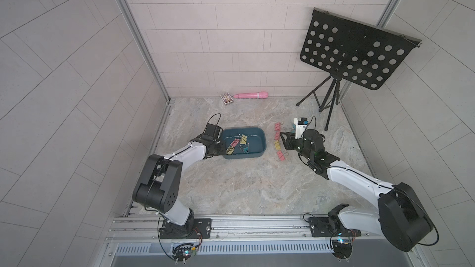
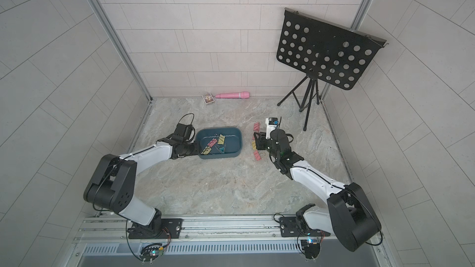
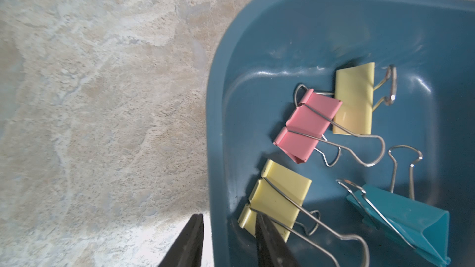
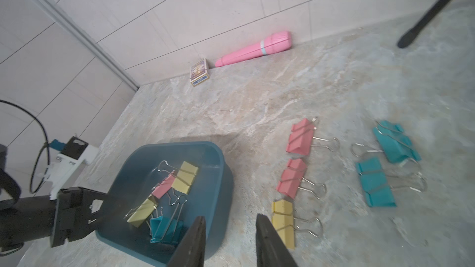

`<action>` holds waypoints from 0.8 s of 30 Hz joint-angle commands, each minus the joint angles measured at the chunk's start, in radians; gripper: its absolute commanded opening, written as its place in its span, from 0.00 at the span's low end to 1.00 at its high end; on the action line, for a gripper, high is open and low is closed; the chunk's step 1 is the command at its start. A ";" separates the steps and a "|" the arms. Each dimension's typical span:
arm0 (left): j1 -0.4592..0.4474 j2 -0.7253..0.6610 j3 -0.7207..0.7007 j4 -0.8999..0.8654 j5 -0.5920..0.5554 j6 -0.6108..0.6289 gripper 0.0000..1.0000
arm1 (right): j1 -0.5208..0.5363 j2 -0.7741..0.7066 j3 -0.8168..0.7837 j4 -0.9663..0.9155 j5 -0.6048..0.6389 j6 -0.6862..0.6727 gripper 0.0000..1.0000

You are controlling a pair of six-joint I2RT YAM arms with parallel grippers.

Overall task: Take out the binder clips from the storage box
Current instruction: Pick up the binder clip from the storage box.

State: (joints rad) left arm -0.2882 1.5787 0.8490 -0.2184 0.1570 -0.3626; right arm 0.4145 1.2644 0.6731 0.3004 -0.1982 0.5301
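- Left hand (image 3: 228,215): set narrow and clenched on the wall of the box (image 3: 282,34) at its short end. One finger is outside over the table (image 3: 90,98), the other inside.
- The inside finger overlaps a yellow clip (image 3: 277,196). I cannot tell whether it touches it.
- Both top views agree: the left hand (image 1: 221,147) sits at the box end nearest its own arm.
- Box (image 1: 261,139): flat on the table between the two arms, nearer the left one.
- Clips (image 3: 308,124) in the box: I count four, two yellow, one pink and one teal, bunched toward the left hand's end with their wire handles crossing.
- Right hand (image 4: 231,217): released, fingers partway apart with nothing between them, only the box's side and bare table showing through the gap.
- It hangs a little way from the far end of the box, over the row of loose clips (image 4: 293,177).
- One of its fingers is close beside a yellow one of these. Contact is unclear.
- Loose clips on the table, right-wrist view: two pink and a yellow in a row, with two teal further out.
- A top view shows one more pink (image 1: 281,155) at the near end of the row.
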 commanded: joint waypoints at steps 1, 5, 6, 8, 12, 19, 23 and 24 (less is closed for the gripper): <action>0.006 -0.030 -0.005 -0.017 -0.002 0.002 0.42 | 0.012 0.080 0.104 -0.124 -0.183 -0.090 0.34; 0.006 -0.036 -0.007 -0.018 0.001 0.000 0.42 | 0.036 0.222 0.246 -0.200 -0.298 -0.151 0.33; 0.007 -0.038 -0.008 -0.017 0.001 -0.002 0.42 | 0.043 0.258 0.278 -0.216 -0.326 -0.155 0.33; 0.005 -0.038 -0.008 -0.017 -0.001 -0.001 0.42 | 0.064 0.315 0.326 -0.225 -0.367 -0.165 0.33; 0.005 -0.036 -0.008 -0.018 -0.001 -0.001 0.41 | 0.114 0.425 0.420 -0.263 -0.385 -0.195 0.33; 0.006 -0.033 -0.008 -0.015 0.006 -0.004 0.41 | 0.157 0.580 0.585 -0.336 -0.362 -0.210 0.33; 0.006 -0.034 -0.008 -0.013 0.007 -0.004 0.41 | 0.181 0.651 0.676 -0.412 -0.321 -0.231 0.33; 0.005 -0.034 -0.010 -0.012 0.007 -0.004 0.41 | 0.190 0.668 0.698 -0.426 -0.314 -0.238 0.33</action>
State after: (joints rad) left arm -0.2882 1.5650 0.8490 -0.2222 0.1616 -0.3660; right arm 0.5823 1.9018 1.3235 -0.0490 -0.5423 0.3267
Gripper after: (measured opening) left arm 0.414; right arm 0.329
